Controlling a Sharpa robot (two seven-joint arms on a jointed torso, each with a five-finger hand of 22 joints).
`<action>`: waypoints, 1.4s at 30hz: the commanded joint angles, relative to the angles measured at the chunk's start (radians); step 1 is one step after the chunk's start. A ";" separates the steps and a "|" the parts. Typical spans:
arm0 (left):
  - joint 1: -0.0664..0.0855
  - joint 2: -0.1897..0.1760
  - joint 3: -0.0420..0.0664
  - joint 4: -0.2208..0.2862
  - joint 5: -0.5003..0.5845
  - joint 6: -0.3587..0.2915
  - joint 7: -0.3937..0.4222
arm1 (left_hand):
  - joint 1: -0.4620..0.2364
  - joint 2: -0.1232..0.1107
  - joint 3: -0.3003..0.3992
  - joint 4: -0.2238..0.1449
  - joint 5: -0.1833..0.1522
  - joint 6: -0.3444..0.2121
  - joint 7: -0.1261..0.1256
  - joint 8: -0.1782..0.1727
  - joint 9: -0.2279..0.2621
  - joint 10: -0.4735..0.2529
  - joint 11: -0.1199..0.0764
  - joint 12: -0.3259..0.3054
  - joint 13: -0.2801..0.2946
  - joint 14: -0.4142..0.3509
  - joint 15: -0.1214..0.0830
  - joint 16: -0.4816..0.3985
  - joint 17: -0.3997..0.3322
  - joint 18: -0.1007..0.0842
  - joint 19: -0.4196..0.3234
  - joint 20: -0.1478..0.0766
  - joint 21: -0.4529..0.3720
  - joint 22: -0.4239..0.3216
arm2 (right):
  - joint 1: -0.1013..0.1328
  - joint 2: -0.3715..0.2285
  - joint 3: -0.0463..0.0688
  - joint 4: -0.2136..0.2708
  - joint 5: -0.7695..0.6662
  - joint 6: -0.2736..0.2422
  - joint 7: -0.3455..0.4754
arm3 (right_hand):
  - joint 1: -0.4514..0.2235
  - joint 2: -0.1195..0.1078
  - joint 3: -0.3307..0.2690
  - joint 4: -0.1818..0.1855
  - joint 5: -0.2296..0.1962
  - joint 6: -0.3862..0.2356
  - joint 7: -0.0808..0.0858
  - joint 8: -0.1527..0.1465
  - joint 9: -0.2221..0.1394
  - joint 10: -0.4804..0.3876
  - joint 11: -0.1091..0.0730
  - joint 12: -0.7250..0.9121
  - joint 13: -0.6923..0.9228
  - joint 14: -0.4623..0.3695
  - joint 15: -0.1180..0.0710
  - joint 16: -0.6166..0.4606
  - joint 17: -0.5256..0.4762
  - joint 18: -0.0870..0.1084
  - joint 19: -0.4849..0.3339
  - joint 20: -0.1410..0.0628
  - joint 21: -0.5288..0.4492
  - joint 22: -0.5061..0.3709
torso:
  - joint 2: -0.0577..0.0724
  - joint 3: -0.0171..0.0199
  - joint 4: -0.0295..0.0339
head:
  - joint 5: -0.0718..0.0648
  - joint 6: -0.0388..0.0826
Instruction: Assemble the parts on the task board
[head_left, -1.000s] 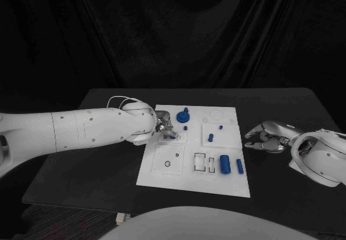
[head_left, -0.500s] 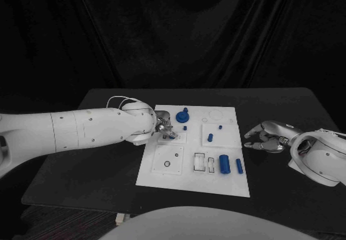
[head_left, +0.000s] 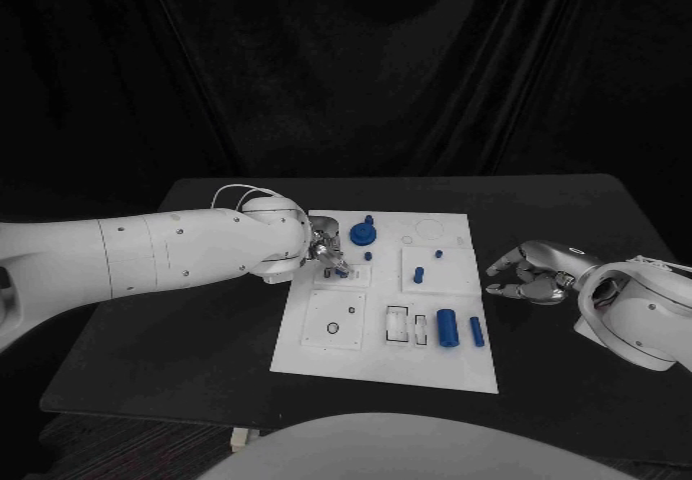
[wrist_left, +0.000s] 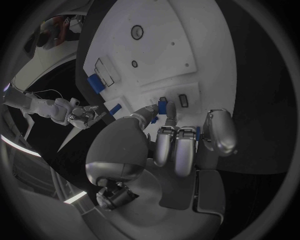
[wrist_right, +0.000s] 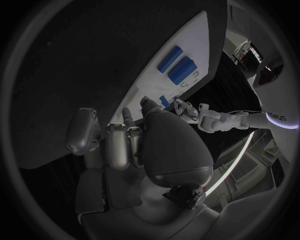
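L hand sits over the task board near its far-left corner, fingers pinching a small blue part, tip down at a slot there. Vs a sec ago the hand has edged a bit toward the far edge, so I'd guess it's lining up the insert, not seated yet. R hand hovers over the bench by the board's right edge, fingers curled in, holding nothing. Two blue cylinders lie loose near the board's near-right corner, so plenty left to do.
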 joint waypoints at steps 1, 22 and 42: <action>0.009 0.006 0.001 -0.010 0.001 0.083 0.041 | 0.000 -0.008 0.014 -0.005 -0.008 -0.004 -0.006 0.004 0.003 0.028 -0.007 -0.007 0.188 0.089 -0.007 -0.006 0.241 0.015 -0.004 -0.005 -0.005 0.153 | -0.003 -0.001 0.001 0.002 -0.002 0.001 -0.011 | 0.003 -0.001 -0.001 -0.003 0.004 0.008 0.001 -0.004 -0.001 0.049 0.005 -0.003 0.192 0.064 0.009 -0.002 0.096 0.011 -0.009 0.000 -0.006 0.153 | 0.000 0.0006 0.0004 | -0.003 0.000; 0.023 0.052 0.001 -0.078 0.135 0.200 -0.009 | 0.000 -0.016 0.055 -0.023 -0.016 -0.006 -0.006 0.004 0.002 0.027 -0.007 -0.009 0.187 0.088 -0.007 -0.007 0.240 0.015 -0.004 -0.005 -0.007 0.153 | -0.003 0.000 0.001 0.004 -0.002 0.003 -0.012 | 0.004 0.000 0.000 -0.003 0.005 0.009 0.001 -0.005 -0.002 0.046 0.004 -0.007 0.188 0.061 0.009 -0.010 0.087 0.014 -0.013 0.000 -0.017 0.151 | 0.000 0.0007 0.0004 | -0.003 0.000; 0.024 0.069 0.001 -0.107 0.138 0.205 -0.044 | 0.002 -0.014 0.075 -0.032 -0.008 -0.008 -0.005 0.006 0.004 0.028 -0.006 -0.008 0.188 0.088 -0.007 -0.007 0.240 0.014 -0.003 -0.005 -0.005 0.154 | -0.003 0.004 0.001 0.000 -0.001 0.006 -0.011 | 0.005 0.000 0.000 -0.004 0.005 0.009 0.001 -0.005 -0.002 0.042 0.004 -0.012 0.184 0.059 0.009 -0.015 0.081 0.015 -0.015 0.000 -0.024 0.149 | 0.001 0.0006 0.0004 | -0.003 0.000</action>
